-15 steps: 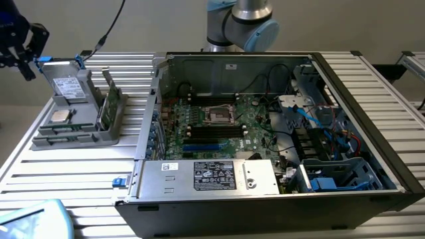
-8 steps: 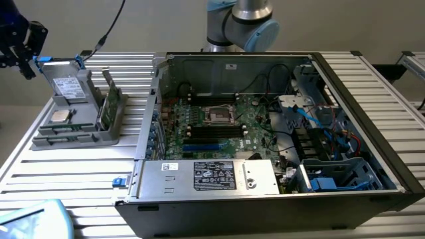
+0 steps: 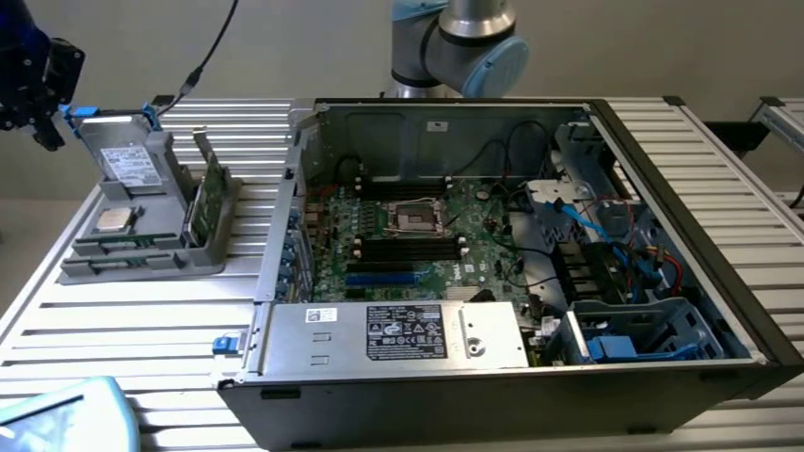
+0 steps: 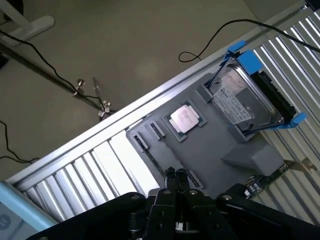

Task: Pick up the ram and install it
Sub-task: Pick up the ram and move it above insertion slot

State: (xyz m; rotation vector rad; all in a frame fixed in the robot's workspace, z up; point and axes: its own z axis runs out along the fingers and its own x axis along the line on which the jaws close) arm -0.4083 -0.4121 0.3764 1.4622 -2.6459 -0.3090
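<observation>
1: One ram (image 3: 211, 200) on the counter (image 3: 151, 339) — where exactly?

2: It's standing on its long edge in a slot across the grey holder's near end in the exterior view, in front of the processor. Drive (image 3: 126, 162) and processor (image 3: 116, 219) sit in the same holder, further back.

1: Which way does it run?

2: Long axis is about level, across the holder's near end, from left to right in the exterior view. That's roughly crosswise to the case's side wall. Flat faces look toward the exterior view's front and back, and the top edge looks free. Memory slots (image 3: 409, 247) on the motherboard run roughly parallel to it.

1: Pincer (image 3: 48, 127)?

2: Fully closed, nothing in it. Hangs high off the holder's drive-end corner, well apart from the ram.

1: So the reach is the step in hand. How to do it well?

2: My read: spread the fingers (image 4: 171, 182) before descending. Come in from straight above, one finger each side of the thin board, so the pads meet the flat faces. Take it near mid-length so it doesn't tip. Keep clear of the holder wall beside it. Pull straight up out of the slot — no twist, or the board could bind.
</observation>
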